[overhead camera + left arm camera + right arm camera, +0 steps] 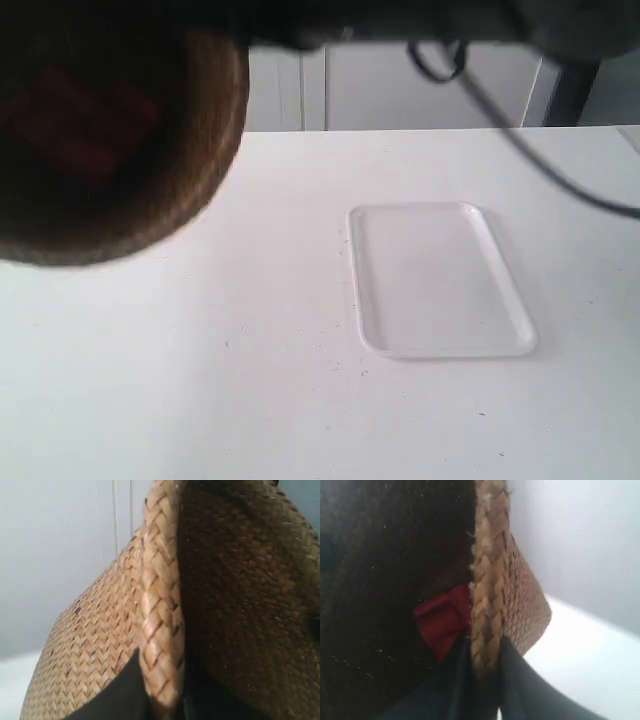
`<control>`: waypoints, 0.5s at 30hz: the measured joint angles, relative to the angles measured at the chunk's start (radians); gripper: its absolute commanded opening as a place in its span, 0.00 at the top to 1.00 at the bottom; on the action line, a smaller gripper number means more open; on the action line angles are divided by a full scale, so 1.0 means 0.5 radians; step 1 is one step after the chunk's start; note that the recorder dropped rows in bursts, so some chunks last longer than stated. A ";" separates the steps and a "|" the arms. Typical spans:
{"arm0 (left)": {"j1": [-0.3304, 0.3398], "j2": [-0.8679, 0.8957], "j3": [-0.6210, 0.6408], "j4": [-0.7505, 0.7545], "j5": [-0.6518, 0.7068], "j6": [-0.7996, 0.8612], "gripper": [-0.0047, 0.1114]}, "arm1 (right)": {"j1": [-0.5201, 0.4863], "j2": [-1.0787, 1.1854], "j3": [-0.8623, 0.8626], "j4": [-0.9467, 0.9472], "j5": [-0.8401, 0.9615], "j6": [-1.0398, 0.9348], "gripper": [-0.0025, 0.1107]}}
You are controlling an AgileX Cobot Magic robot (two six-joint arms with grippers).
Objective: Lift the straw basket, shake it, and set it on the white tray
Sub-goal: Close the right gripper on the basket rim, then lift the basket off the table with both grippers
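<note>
Straw basket (120, 130) sat at the far left of the exterior view, close to the lens and out of focus. It was tipped so that its dark inside faced the camera. It appeared raised off the bench (200, 390), with only a faint shadow on the white surface beneath it.

Left gripper (162, 680): jaws pinched on the braided rim of the basket. One dark finger (125, 695) lay against the outer woven wall; the other was on the shaded inner side.

Right gripper (485, 660): jaws likewise clamped across the rim, one finger (520, 690) outside and one inside. The rim stood nearly upright between the fingers in both wrist views.

A red object (442, 622) lay against the inner wall of the basket, just beside the right jaws. What it was could not be told. In the exterior view it showed only as a dull reddish patch in the dark interior.

White tray (435, 280) lay flat on the bench, right of centre, long side running near to far. It was well apart from the basket, and nothing touched it.

A black cable (520, 140) drooped across the far right of the exterior view, above the bench. Arm parts along the far edge were too dark and blurred to describe.
</note>
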 measured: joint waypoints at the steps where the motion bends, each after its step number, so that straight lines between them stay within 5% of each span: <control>1: -0.026 -0.183 -0.005 -0.056 -0.037 0.008 0.96 | 0.069 -0.208 0.068 -0.033 -0.163 0.014 0.98; 6: -0.053 -0.056 0.469 -0.101 -0.277 -0.007 0.96 | 0.153 -0.134 0.561 -0.030 -0.443 0.057 0.98; 10: -0.053 -0.098 0.085 -0.089 0.001 -0.069 0.96 | 0.196 -0.597 0.365 -0.032 -0.238 0.090 0.98; 15: -0.067 -0.001 0.173 0.096 0.200 -0.319 0.96 | 0.197 -0.569 0.693 -0.047 -0.412 0.179 0.98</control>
